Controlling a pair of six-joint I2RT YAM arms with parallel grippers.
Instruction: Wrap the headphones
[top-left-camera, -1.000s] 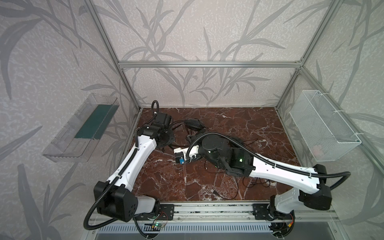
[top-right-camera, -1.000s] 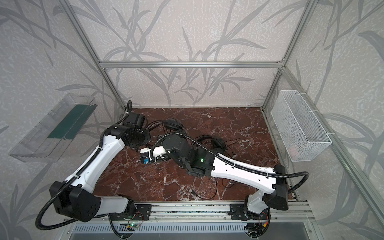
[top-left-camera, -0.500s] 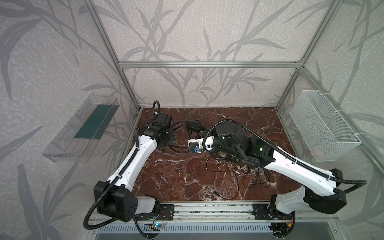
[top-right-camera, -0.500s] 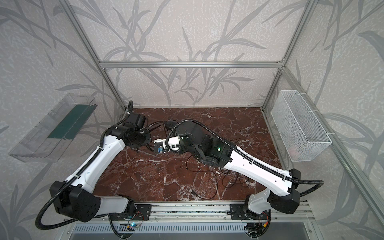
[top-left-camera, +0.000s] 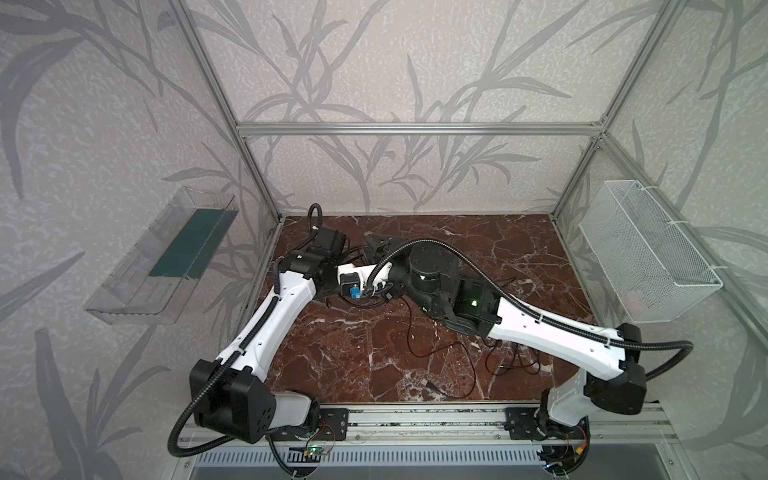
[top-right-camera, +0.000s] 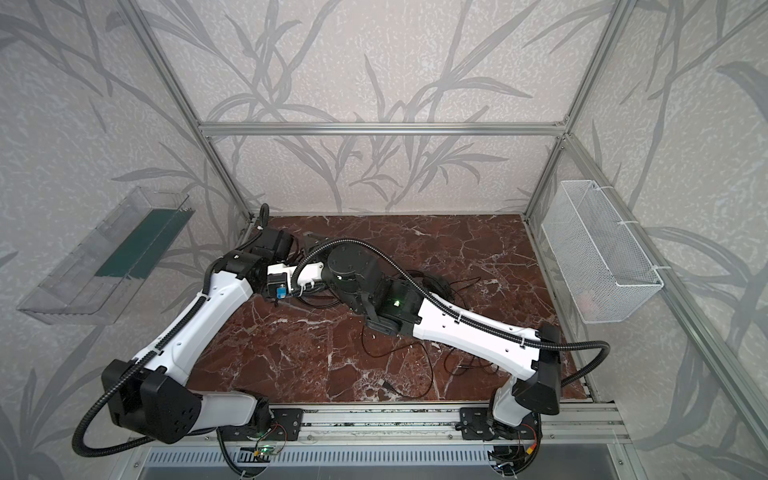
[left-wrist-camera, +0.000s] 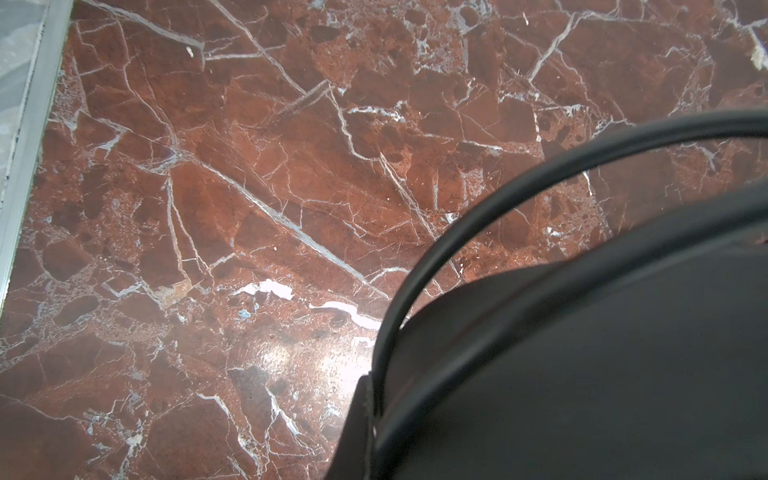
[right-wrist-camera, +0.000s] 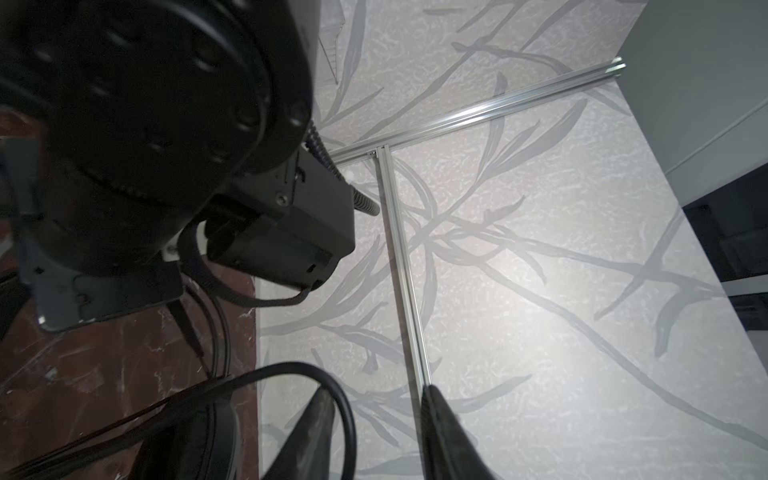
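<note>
Two white-and-black arms reach in from the near edge of the red marble desk (top-left-camera: 353, 365) and meet by its far left corner; the right arm crosses the middle to get there.

The left gripper (top-left-camera: 332, 245) sits just off the far left corner, its tips hidden under its own wrist in both top views; its claw is closed together, and I cannot tell whether anything is pinched in it. Its wrist view shows two dark bands arching side by side, the thinner one over bare marble, with a broad dark pad (left-wrist-camera: 582, 353) just behind them.

The right gripper (right-wrist-camera: 378, 390) hangs just beside the left one; its two fingers (right-wrist-camera: 444, 436) stand apart with wall showing between them; one thin black cable (right-wrist-camera: 349, 415) loops round one finger, and one padded earcup (right-wrist-camera: 199, 436) lies just beside it.

Of the headphones (top-left-camera: 379, 245), one dark piece shows near the far edge between the two wrists; a second cluster of black loops (top-right-camera: 432, 282) lies beside the right forearm; the arms hide too much to count the headsets for sure. Loose thin cable (top-left-camera: 436, 353) trails over the near right part of the desk, the strands too tangled to count.

One clear plastic bin (top-left-camera: 166, 257) hangs on the left wall; one white wire basket (top-left-camera: 648, 257) hangs on the right wall.
</note>
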